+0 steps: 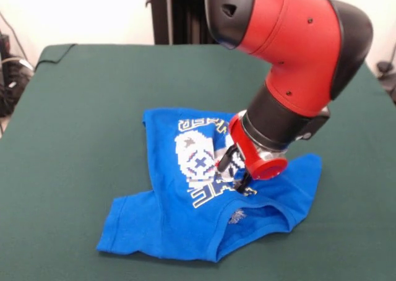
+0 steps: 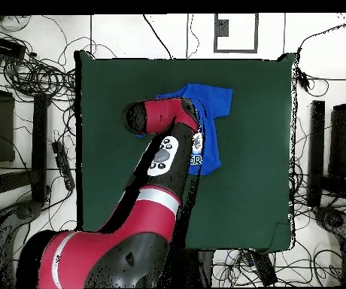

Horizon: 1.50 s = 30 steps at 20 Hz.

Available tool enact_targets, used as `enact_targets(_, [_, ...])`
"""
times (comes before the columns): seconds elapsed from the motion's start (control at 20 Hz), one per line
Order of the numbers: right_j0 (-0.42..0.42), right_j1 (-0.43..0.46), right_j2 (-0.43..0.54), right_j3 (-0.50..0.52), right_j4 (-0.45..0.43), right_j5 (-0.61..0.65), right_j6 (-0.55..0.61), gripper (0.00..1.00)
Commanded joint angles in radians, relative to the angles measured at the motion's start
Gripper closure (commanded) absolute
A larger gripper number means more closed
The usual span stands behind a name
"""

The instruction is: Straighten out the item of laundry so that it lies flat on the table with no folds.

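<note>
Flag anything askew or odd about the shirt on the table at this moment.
The blue T-shirt is not flat: the side by the pincer is bunched and folded over itself, and the neck end is turned so the inside label shows. It also lies skewed on the green table. Nothing looks damaged or spilled.

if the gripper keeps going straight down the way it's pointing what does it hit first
Most likely the blue T-shirt. The gripper points down at its printed chest and looks to be at or just above the cloth, though contact is unclear. Under the shirt lies the green table.
</note>
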Motion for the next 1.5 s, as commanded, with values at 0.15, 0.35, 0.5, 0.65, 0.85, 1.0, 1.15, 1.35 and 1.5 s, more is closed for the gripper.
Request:
enact_targets(0.15, [-0.006, 0.038, 0.175, 0.061, 0.037, -0.077, 0.025, 0.0])
enact_targets(0.35, [-0.013, 0.02, 0.19, 0.072, 0.037, -0.083, 0.008, 0.0])
enact_targets(0.5, [-0.011, 0.015, 0.195, 0.061, 0.04, -0.07, 0.01, 0.0])
enact_targets(0.65, [-0.015, 0.02, 0.205, 0.055, 0.037, -0.094, 0.013, 0.0])
enact_targets(0.85, [-0.015, 0.026, 0.211, 0.042, 0.03, -0.117, 0.021, 0.0])
enact_targets(1.0, [-0.02, 0.015, 0.225, 0.054, 0.021, -0.171, 0.011, 0.0])
enact_targets(1.15, [-0.011, 0.027, 0.214, 0.026, 0.023, -0.171, 0.037, 0.0])
enact_targets(1.35, [0.008, 0.052, 0.185, -0.016, 0.031, -0.177, 0.082, 0.0])
enact_targets(1.5, [0.016, 0.06, 0.17, -0.024, 0.034, -0.178, 0.1, 0.0])
